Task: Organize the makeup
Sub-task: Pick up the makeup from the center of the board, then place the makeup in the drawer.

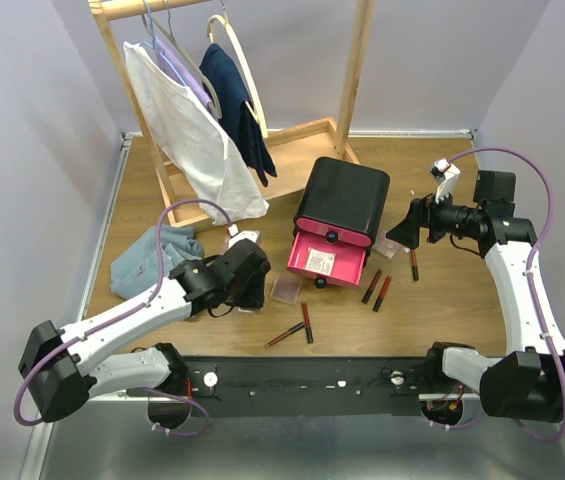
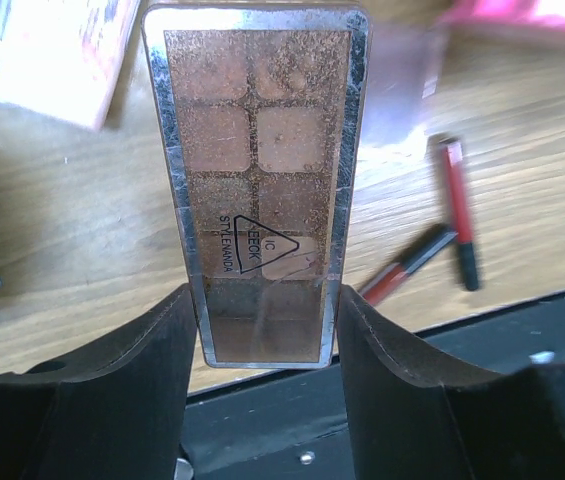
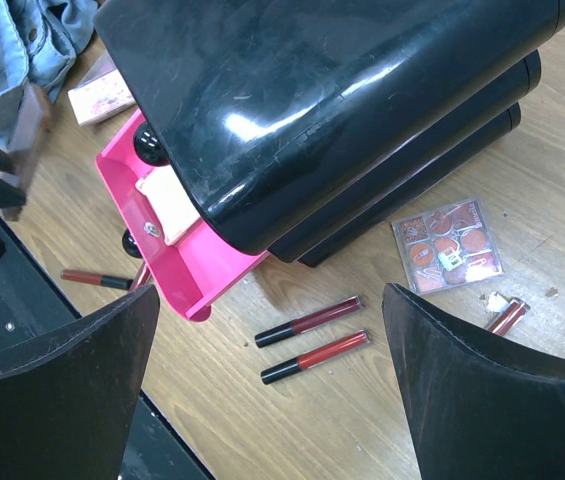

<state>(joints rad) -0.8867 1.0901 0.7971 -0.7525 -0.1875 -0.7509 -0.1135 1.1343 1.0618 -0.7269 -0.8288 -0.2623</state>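
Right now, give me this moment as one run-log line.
left tool: shut on eyeshadow palette | right tool: open, empty, by black drawer box | pink drawer: open | lip tubes: loose on table

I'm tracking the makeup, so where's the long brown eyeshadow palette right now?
The left gripper holds the palette between its fingers, left of the open pink drawer in the top view.

Noted glossy black on the plastic drawer box [image 3: 342, 100], hot pink on its open drawer [image 3: 192, 250]. Right of the box, found orange-red rounds in a clear square blush case [image 3: 447, 245]; before it, red in two slim black-capped lip tubes [image 3: 312, 320]. Left of it, saw brown and pink squares in a silver-rimmed flat palette [image 2: 257, 180], black triangle printed.
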